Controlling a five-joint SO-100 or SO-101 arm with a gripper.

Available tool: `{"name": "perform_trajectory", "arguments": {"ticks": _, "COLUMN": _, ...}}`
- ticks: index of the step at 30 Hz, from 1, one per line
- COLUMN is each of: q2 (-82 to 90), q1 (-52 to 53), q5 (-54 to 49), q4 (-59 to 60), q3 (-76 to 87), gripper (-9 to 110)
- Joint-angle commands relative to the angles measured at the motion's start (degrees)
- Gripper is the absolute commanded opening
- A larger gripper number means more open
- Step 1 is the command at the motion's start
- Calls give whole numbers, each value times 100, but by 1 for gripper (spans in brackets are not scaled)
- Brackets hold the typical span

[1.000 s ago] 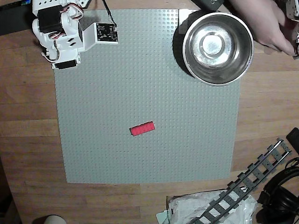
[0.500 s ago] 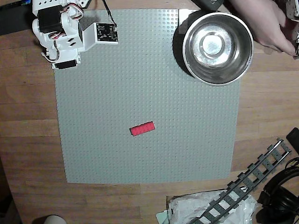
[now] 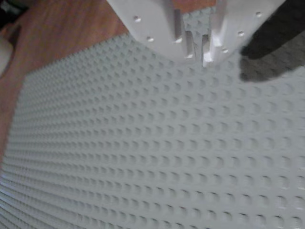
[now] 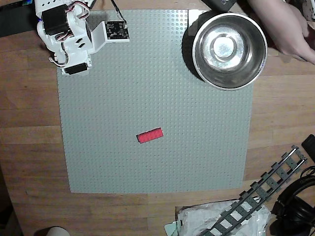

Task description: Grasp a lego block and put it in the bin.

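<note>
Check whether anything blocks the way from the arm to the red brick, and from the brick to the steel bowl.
Nothing visible does. In the overhead view, only bare grey baseplate lies between the hand and the red brick, and between the brick and the steel bowl.

Even light; bowl (image 4: 230, 50) glare; wrist view blurred.

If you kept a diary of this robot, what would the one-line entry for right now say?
arm: at baseplate corner | gripper: nearly shut, empty | lego block: mid-plate, untouched | bin: empty | phase: pre-reach
</note>
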Motion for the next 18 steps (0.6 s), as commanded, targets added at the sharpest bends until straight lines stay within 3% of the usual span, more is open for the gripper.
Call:
{"name": "perform_trajectory", "arguments": {"ticks": 1, "q2": 97, "q1": -88, "q5": 35, "q4": -237, "q3": -475, "gripper": 0}}
{"name": "perform_trajectory", "arguments": {"ticks": 13, "q2": 0, "q1": -246, "q5": 44, "q4": -1151, "q3": -1793, "gripper": 3}}
{"name": "perform_trajectory", "arguments": {"ticks": 18, "q2": -835, "q1": -123, "q5": 35, "q4": -1529, "q3": -2830, "gripper": 4}}
